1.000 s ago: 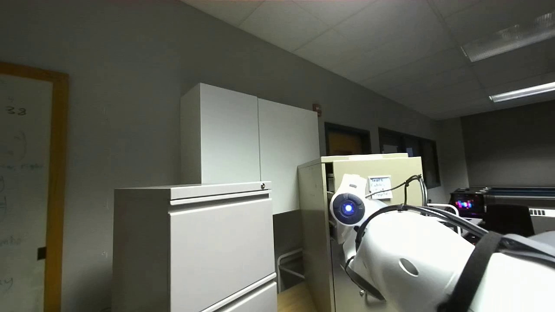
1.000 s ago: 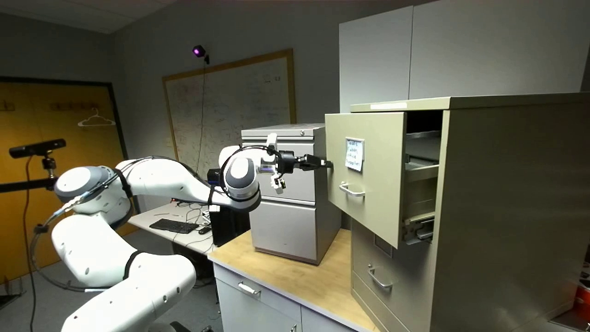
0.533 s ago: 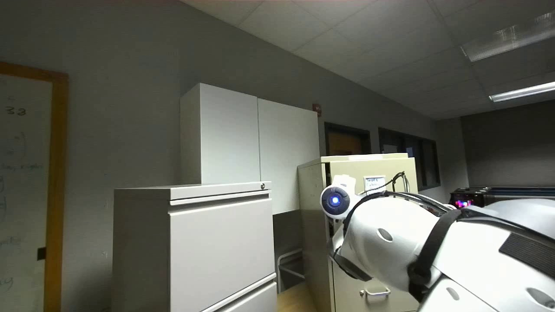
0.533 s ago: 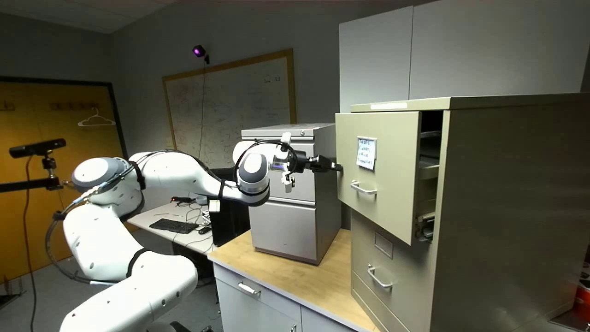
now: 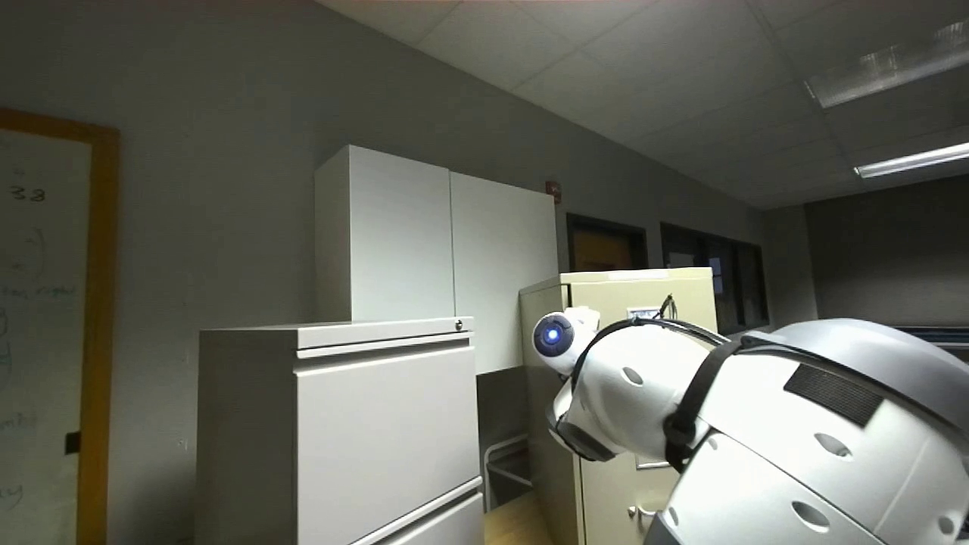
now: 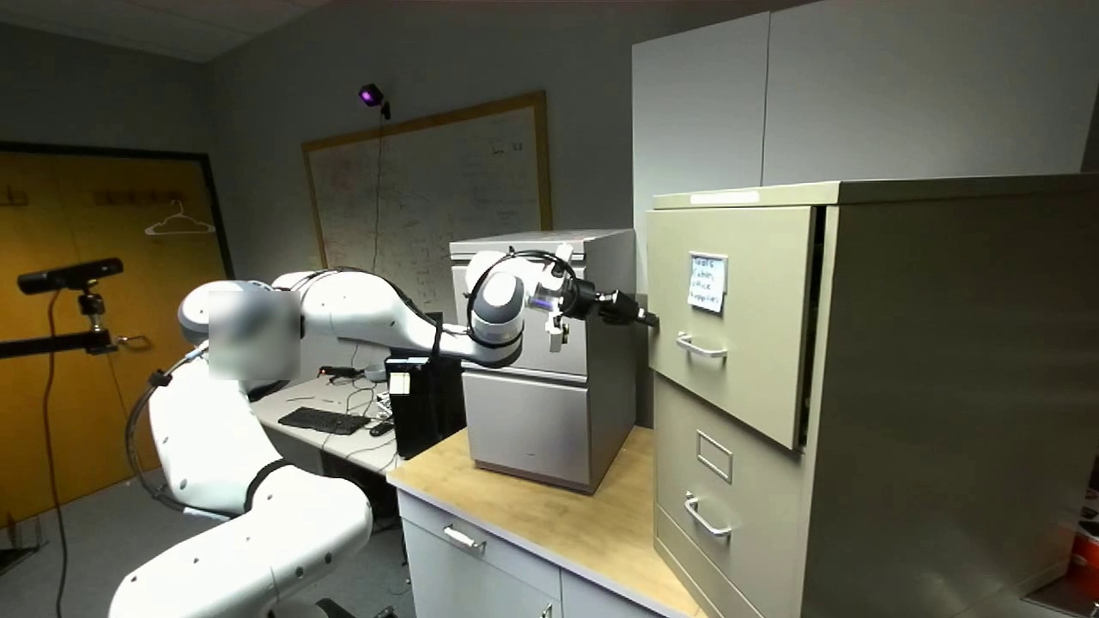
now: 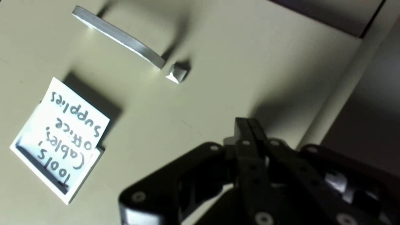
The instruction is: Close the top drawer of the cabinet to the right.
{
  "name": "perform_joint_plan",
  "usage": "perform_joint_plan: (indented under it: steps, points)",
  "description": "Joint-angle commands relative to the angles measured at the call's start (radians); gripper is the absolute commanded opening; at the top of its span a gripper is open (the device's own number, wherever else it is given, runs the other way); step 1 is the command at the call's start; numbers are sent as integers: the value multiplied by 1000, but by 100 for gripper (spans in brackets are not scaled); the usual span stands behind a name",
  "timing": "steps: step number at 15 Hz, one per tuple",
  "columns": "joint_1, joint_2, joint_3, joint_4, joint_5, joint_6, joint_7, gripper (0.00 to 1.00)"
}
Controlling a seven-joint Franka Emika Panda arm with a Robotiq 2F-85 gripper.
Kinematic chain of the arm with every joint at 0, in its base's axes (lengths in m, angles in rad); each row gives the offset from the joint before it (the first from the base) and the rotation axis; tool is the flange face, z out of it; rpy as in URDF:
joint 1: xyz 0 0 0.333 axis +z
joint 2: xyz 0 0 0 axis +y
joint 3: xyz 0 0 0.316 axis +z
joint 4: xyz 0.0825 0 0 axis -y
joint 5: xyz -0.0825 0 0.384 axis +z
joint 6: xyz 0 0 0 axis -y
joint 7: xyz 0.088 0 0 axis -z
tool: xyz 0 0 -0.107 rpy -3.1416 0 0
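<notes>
one black tool [image 7: 247,122], fingertips [image 7: 242,127] together and empty, against the slightly ajar top drawer [image 6: 760,318]

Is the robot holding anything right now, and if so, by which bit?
Nothing is held. The gripper is shut on itself, its tip at the front of the top drawer; the drawer's silver handle is clear of it.

from afar i see grey walls [image 5: 227,189], a framed whiteboard [image 6: 429,189], an orange-brown door [image 6: 77,245], grey floor [image 6: 90,549], dark windows [image 5: 730,291] and a lit ceiling light [image 5: 912,160].
</notes>
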Motion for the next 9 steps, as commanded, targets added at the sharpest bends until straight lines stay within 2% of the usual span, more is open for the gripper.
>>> perform_joint_plan:
  steps: [1, 5, 9]
  points:
    - [-159, 125, 135, 165, -19, -46, -24, 7]
    - [-238, 136, 197, 245, -13, -116, -25, 7]
    - [-233, 136, 194, 246, -13, -142, -29, 7]
